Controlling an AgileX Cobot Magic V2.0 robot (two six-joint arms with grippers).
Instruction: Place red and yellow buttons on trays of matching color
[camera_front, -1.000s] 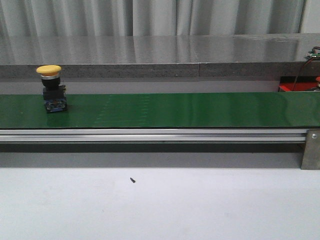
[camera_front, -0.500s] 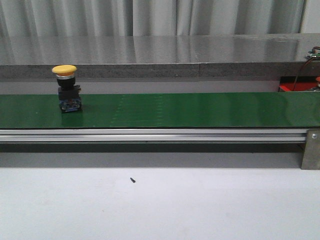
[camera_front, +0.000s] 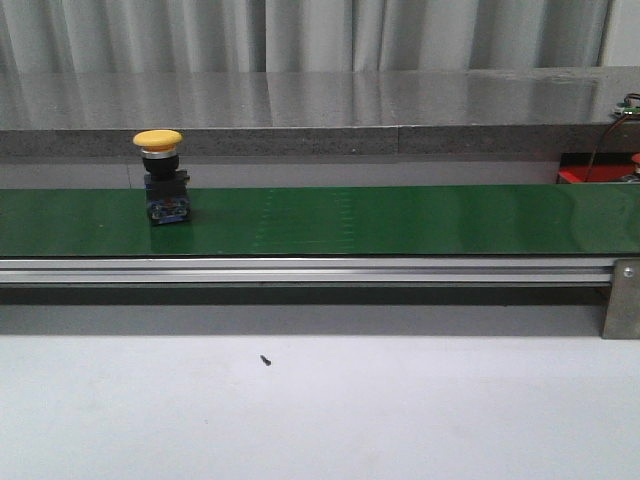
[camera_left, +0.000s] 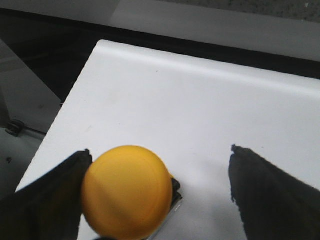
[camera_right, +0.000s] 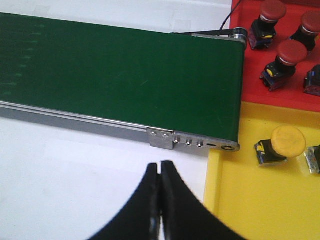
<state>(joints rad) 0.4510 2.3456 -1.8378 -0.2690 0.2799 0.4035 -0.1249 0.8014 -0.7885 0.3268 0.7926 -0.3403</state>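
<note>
Yellow button (camera_front: 160, 177) upright on conveyor belt (camera_front: 400, 220), awaiting pickup. Right gripper (camera_right: 160, 172) closed, empty, must open; yellow tray (camera_right: 250, 200) beside. Left gripper (camera_left: 160, 172) spread, second yellow button (camera_left: 127, 190) probably ungripped.

Left gripper (camera_left: 160, 190) agape, right gripper (camera_right: 160, 172) closed (fingertips touching)

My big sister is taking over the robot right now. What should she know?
Left gripper: open, over a yellow-capped push button on the white table.
Right gripper: shut, empty, near the belt's end.
A second yellow-capped button stands on the green conveyor belt.
Done: red-capped buttons in the red tray, a yellow one in the yellow tray.
Left: both loose yellow buttons.
</note>
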